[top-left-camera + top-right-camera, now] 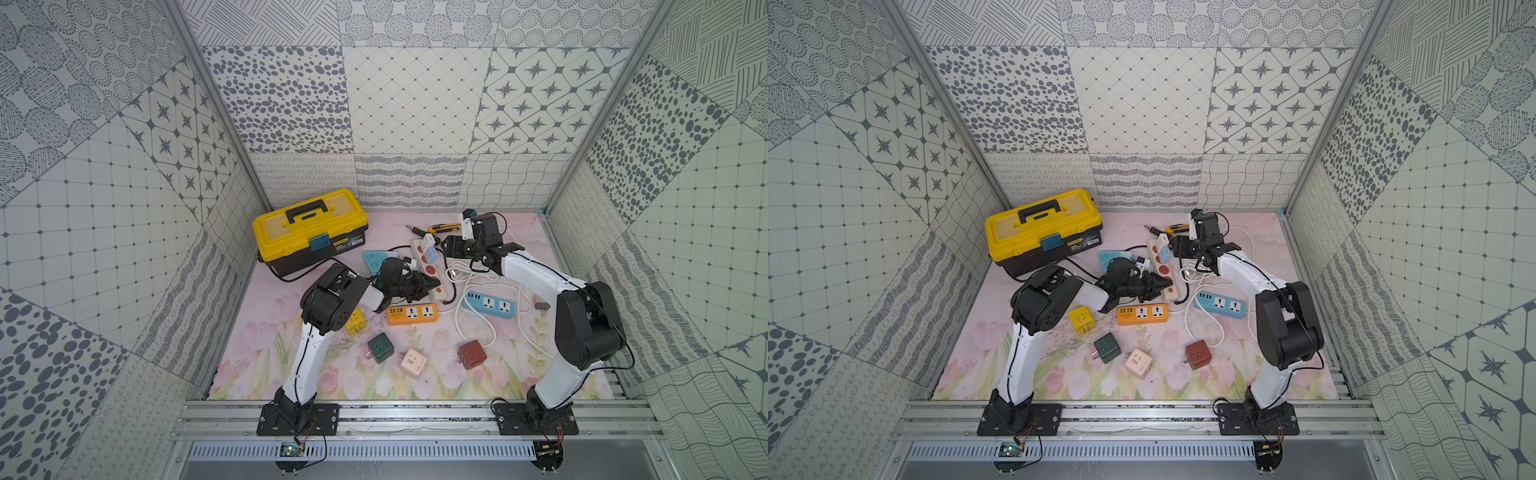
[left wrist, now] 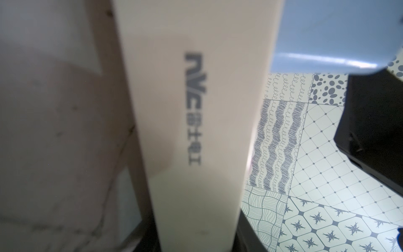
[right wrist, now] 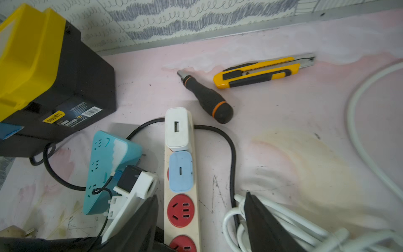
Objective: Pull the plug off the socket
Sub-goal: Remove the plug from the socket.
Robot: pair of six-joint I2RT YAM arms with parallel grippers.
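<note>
Two plugs sit in the cream power strip (image 1: 434, 274) (image 1: 1165, 270), which lies on the counter (image 1: 415, 386) between the yellow toolbox (image 1: 309, 228) and a loose coil of white cable (image 1: 478, 332). A white plug (image 1: 427, 240) (image 3: 176, 127) fills the socket at the strip's far end. The blue plug (image 1: 432, 254) (image 1: 1165, 253) (image 3: 181, 171) sits in the next socket, touching the white one and fully seated. The red sockets nearer the arms are bare.

We see the left end effector (image 1: 430, 286) (image 1: 1160, 286) clenched on the near end of the power strip. In the left wrist view the strip's printed face (image 2: 192, 131) fills the frame and runs down between the dark fingers.

The right end effector (image 1: 446, 245) (image 1: 1177, 249) (image 3: 201, 196) is released. In the right wrist view its fingers (image 3: 261, 218) stand wide apart on either side of the strip, touching neither plug. In both top views it hangs just beside the blue plug.

A teal triangular strip (image 3: 106, 170) lies just beside the cream one. A screwdriver (image 3: 207, 98) and a box cutter (image 3: 261, 72) lie near the back wall. Closer to the arms' bases we see an orange strip (image 1: 411, 314), a blue strip (image 1: 490, 305) and four cube adapters: yellow (image 1: 355, 322), green (image 1: 380, 345), cream (image 1: 412, 362) and brown (image 1: 471, 354).
</note>
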